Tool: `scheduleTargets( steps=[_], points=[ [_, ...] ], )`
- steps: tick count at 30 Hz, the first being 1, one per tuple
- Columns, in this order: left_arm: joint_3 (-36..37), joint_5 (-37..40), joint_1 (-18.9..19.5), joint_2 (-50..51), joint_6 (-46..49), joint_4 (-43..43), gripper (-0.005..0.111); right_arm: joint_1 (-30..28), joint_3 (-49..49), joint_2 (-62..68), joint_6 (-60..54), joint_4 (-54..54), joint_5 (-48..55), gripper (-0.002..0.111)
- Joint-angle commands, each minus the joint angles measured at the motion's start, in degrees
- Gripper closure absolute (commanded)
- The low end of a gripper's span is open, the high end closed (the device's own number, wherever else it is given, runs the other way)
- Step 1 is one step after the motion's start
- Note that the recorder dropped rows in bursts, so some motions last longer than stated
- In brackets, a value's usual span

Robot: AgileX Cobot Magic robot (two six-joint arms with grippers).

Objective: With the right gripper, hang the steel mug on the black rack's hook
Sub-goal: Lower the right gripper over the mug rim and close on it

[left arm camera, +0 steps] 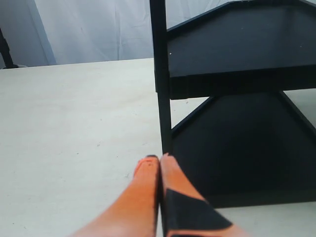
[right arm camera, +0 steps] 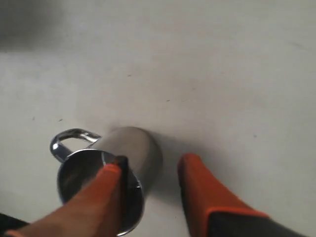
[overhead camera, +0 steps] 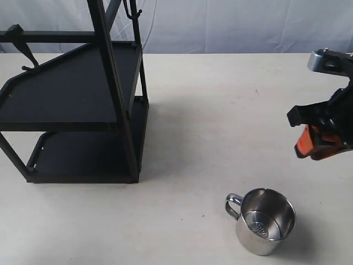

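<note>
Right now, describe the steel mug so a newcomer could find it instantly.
Start at the tall black rack on the pale table; look across to the open tabletop below the right gripper. The steel mug stands upright there, the only shiny thing, with a looped handle.

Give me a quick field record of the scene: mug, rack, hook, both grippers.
mug: upright on the table, handle toward the rack, not held
rack: standing at left, two trays
hook: top of rack, nothing on it
right gripper: open, above the mug, one finger over its rim
left gripper: shut, holding nothing, beside the rack's post
</note>
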Motion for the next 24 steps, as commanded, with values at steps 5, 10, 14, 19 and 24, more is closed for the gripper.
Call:
scheduleTargets(
  steps=[5,10,14,19,24],
  points=[
    [-0.09,-0.47,-0.13,0.25,-0.21,0.42,0.107,0.42,-0.17,1.26,-3.75,3.91,2.86,0.062],
    [-0.09,-0.47,-0.13,0.25,-0.21,0.42,0.107,4.04,4.33,1.26,-3.75,3.33,1.38,0.062],
    [-0.09,-0.47,-0.13,0.25,-0.21,0.30,0.107,6.21,8.17,1.26,-3.64,2.44,-1.94,0.062],
    [-0.09,-0.47,-0.13,0.25,-0.21,0.30,0.107,7.32,11.24,1.26,-3.16,2.23,-5.94,0.062],
    [-0.09,-0.47,-0.13,0.25,-0.21,0.30,0.107,7.32,13.63,1.80,-3.16,2.83,-10.38,0.062]
  ],
)
